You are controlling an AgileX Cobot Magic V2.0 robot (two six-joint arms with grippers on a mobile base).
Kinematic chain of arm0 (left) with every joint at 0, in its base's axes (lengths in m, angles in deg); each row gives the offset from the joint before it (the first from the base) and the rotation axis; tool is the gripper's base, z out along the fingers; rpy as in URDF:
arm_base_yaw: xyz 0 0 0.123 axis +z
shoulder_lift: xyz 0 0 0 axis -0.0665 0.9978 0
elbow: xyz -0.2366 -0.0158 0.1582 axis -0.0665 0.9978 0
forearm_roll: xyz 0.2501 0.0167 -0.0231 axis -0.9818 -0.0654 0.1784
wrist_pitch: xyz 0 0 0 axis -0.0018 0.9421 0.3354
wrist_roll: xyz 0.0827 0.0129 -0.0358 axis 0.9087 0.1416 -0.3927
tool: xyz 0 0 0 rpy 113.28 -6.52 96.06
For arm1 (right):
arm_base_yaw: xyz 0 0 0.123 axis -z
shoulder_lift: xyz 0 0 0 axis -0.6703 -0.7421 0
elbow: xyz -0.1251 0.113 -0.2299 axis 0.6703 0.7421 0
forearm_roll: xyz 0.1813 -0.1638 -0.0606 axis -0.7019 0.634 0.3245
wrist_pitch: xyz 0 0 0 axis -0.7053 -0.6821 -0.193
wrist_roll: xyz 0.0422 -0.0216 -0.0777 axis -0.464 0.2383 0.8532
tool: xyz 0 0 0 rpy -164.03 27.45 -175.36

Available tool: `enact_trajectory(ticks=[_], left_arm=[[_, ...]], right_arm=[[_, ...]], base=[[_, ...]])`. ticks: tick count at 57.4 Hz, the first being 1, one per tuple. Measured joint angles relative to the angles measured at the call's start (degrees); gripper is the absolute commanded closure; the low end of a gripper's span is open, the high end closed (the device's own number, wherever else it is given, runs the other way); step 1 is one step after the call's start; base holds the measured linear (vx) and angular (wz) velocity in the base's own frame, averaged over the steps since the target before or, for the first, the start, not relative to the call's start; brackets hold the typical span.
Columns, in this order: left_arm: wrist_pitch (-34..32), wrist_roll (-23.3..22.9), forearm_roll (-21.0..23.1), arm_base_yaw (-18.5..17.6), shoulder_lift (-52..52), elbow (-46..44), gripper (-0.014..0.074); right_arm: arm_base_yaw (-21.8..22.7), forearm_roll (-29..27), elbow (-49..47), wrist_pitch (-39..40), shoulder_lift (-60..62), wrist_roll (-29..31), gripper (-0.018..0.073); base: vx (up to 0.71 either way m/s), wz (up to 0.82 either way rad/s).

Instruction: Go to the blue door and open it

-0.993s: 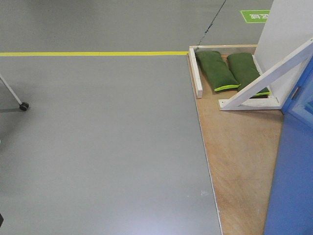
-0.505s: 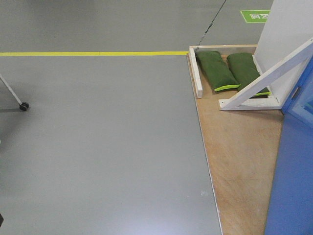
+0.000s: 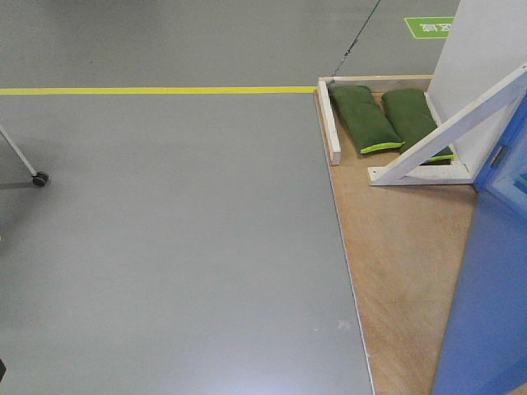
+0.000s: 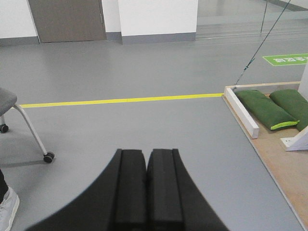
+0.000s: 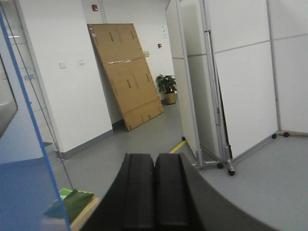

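The blue door point(image 3: 490, 288) fills the right edge of the front view, standing on a wooden platform point(image 3: 403, 247). A metal hinge shows on its edge; the handle is out of view. In the right wrist view the door point(image 5: 19, 192) is a glossy blue panel at the far left. My right gripper point(image 5: 154, 161) is shut and empty, just right of that panel. My left gripper point(image 4: 147, 159) is shut and empty over the grey floor, left of the platform point(image 4: 284, 168).
A white slanted brace point(image 3: 445, 136) and two green sandbags point(image 3: 362, 119) lie at the platform's far end. A yellow floor line point(image 3: 156, 90) crosses ahead. A wheeled chair point(image 4: 29, 130) and a person's shoe point(image 4: 7, 207) are at the left. Wheeled partitions point(image 5: 231, 82) stand to the right.
The blue door's lower edge has shifted left in the front view and covers more of the bottom right corner. The rest looks the same.
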Motion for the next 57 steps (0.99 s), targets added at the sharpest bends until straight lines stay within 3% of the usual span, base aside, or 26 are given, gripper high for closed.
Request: enact_trajectory(ticks=[19, 57], left_arm=[[0.00, 0.00, 0.00, 0.00, 0.00, 0.00, 0.0524], [0.00, 0.00, 0.00, 0.00, 0.00, 0.00, 0.0524]], right_arm=[[-9.43, -0.81, 0.00, -0.21, 0.00, -0.05, 0.0547], [-35.67, 2.22, 0.00, -0.15, 0.22, -0.05, 0.0547]], base=[[0.00, 0.00], [0.00, 0.00]])
